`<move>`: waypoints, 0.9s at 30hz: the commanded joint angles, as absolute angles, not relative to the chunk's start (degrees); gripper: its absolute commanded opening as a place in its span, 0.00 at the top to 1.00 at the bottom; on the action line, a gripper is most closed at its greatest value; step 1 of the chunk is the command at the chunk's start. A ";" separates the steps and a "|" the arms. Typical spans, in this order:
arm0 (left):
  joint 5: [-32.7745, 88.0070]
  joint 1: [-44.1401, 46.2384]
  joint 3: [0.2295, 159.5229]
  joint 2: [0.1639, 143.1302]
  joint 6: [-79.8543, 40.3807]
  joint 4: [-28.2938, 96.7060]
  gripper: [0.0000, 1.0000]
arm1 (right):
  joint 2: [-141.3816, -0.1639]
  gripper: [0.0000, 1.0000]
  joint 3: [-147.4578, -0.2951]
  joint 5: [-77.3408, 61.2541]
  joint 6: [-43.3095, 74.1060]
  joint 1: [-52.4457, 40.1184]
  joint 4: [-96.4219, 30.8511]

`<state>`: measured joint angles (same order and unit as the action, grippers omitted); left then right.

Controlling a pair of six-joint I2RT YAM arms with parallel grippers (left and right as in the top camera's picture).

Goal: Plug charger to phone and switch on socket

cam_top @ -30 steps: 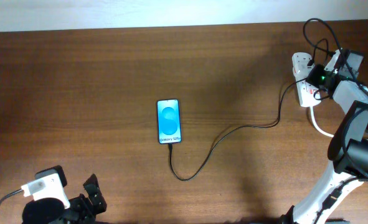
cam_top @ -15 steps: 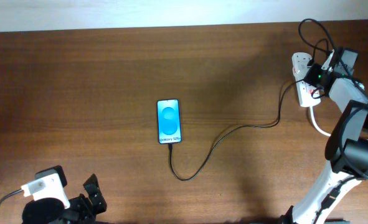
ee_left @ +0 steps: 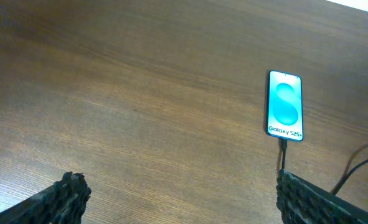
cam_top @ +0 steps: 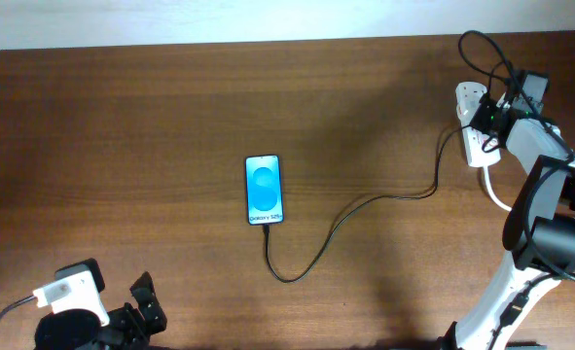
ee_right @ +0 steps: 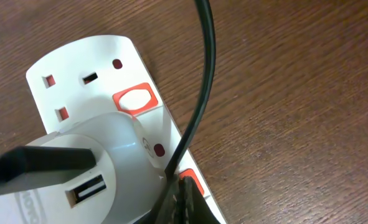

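- End effectors, 2 total. Right end effector [cam_top: 491, 117] sits at the socket [cam_top: 470, 122], at the far-right back of the desk [cam_top: 122, 146]. In the wrist view its dark fingertips [ee_right: 182, 199] look pressed together w/ only a thin seam between them. They grip nothing, and the tip is at the edge of a red switch.
- Left end effector [ee_left: 180, 193]: spread wide, 2 black knobbly fingers [ee_left: 68, 194] at opposite lower corners of its view, nothing between them. It hovers at the front-left of the desk, well apart from the other items.
- Phone [cam_top: 264, 190], 1: slim flat rectangle w/ black frame and glossy bright blue screen, round pattern, dark "Galaxy S25+" text. It lies flat approx mid-desk.
- Charger [cam_top: 365, 202], 1: thin, smooth black cable. Its connector tip is in the phone's bottom edge. The cable loops toward the front, then runs right to the socket.
- Plug adapter [ee_right: 90, 168], 1: white, rounded, smooth plastic, seated in the socket. It has 1 rectangular USB-type port on its face, which looks empty.
- Socket, 1: white hard-plastic strip w/ rounded end. It has 1 free outlet w/ 3 rectangular pin holes. 2 red switches [ee_right: 134, 99] are seen, the 2nd partly hidden by the fingertips; on/off position can't be told.
- White cord [cam_top: 491, 190], 1: thick, curves off the socket toward the front.
- Desk: dark brown wood grain, matte.
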<state>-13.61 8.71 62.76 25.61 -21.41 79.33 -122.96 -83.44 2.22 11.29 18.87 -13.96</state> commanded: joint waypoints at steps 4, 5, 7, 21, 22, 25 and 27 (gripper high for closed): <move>-14.39 8.73 62.67 25.32 -20.73 79.13 0.01 | -126.17 0.96 -81.54 -15.07 11.38 10.44 -15.55; -14.39 8.71 62.67 25.32 -20.73 79.13 0.01 | -126.17 0.96 -81.54 -15.07 11.38 10.46 -15.57; -14.39 8.71 62.67 25.32 -20.73 79.13 0.01 | -126.19 0.96 -81.54 -15.05 11.38 10.44 -15.64; -14.39 8.71 62.67 25.32 -20.75 79.13 0.01 | -128.75 0.96 -81.54 -11.35 5.74 8.93 -18.24; -14.39 8.71 62.67 25.32 -20.73 79.13 0.01 | -128.75 0.96 -81.54 -11.22 5.74 8.60 -18.24; -14.39 8.71 62.67 25.32 -20.73 79.13 0.01 | -128.73 0.96 -81.54 -6.07 5.74 7.88 -18.76; -14.39 8.71 62.67 25.32 -20.75 79.13 0.01 | -128.73 0.96 -81.56 -3.05 5.78 7.90 -19.68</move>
<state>-13.61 8.71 62.76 25.61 -21.41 79.33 -123.13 -84.07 5.76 6.90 14.33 -16.91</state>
